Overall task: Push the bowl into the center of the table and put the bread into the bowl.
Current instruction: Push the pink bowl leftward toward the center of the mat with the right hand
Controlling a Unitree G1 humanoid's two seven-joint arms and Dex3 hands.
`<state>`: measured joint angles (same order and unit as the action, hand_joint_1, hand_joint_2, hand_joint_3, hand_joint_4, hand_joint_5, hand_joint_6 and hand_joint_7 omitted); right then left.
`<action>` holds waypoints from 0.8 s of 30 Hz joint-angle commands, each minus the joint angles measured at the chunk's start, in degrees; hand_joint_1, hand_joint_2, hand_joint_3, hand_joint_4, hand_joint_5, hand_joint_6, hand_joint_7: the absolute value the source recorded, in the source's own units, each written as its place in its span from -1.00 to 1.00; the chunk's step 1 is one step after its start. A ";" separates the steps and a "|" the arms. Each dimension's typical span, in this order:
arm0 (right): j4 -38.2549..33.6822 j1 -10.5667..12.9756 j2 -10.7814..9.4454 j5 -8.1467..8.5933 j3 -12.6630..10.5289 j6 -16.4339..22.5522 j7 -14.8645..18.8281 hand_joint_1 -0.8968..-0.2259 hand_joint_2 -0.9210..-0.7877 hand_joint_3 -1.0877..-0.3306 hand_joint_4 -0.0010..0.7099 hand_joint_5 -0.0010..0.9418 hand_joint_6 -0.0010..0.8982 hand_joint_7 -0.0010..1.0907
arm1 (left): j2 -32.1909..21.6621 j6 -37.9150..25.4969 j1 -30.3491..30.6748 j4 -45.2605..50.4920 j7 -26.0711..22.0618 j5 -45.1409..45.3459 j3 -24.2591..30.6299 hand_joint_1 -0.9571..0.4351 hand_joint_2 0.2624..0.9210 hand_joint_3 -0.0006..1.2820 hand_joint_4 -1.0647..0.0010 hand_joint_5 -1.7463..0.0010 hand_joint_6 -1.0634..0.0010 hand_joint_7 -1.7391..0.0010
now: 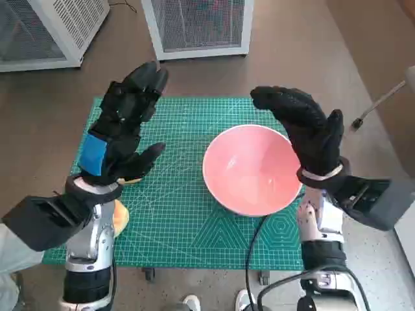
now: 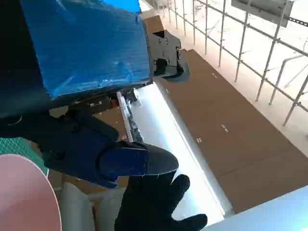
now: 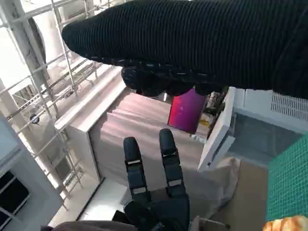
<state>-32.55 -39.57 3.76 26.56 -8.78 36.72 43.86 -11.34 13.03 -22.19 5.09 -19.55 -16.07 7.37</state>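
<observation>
bowl (image 1: 253, 170): pink, on green mat (image 1: 175, 194), right of worktop centre | bread (image 1: 120, 218): near-left on mat, mostly hidden behind left forearm | left hand (image 1: 123, 126): raised above left side of mat, fingers apart, holding nothing | right hand (image 1: 305, 126): raised over bowl's right rim, fingers apart, holding nothing

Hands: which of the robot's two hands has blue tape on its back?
The left hand, raised over the green mat's left side, bears the blue tape; the right hand, by the pink bowl, wears a black knitted glove.
</observation>
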 commanded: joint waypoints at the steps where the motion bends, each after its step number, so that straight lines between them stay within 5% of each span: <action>1: 0.05 1.36 -0.17 -0.91 0.07 -0.23 -0.38 0.00 -1.00 0.46 -0.28 -1.00 -0.18 -0.99 | -0.09 -0.19 0.58 0.98 0.09 0.12 -0.21 -0.48 1.00 -0.52 0.54 1.00 0.80 0.47; 24: 0.68 1.65 0.38 -1.03 0.08 -0.89 -0.86 0.01 -1.00 0.46 -0.28 -1.00 -0.18 -1.00 | 0.25 0.42 0.30 -0.28 -0.90 -0.46 -0.13 -0.45 1.00 -0.54 0.54 1.00 0.81 0.46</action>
<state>-31.77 -39.32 3.88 26.50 -8.75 36.55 43.27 -11.08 13.00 -22.15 5.24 -20.13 -16.19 7.29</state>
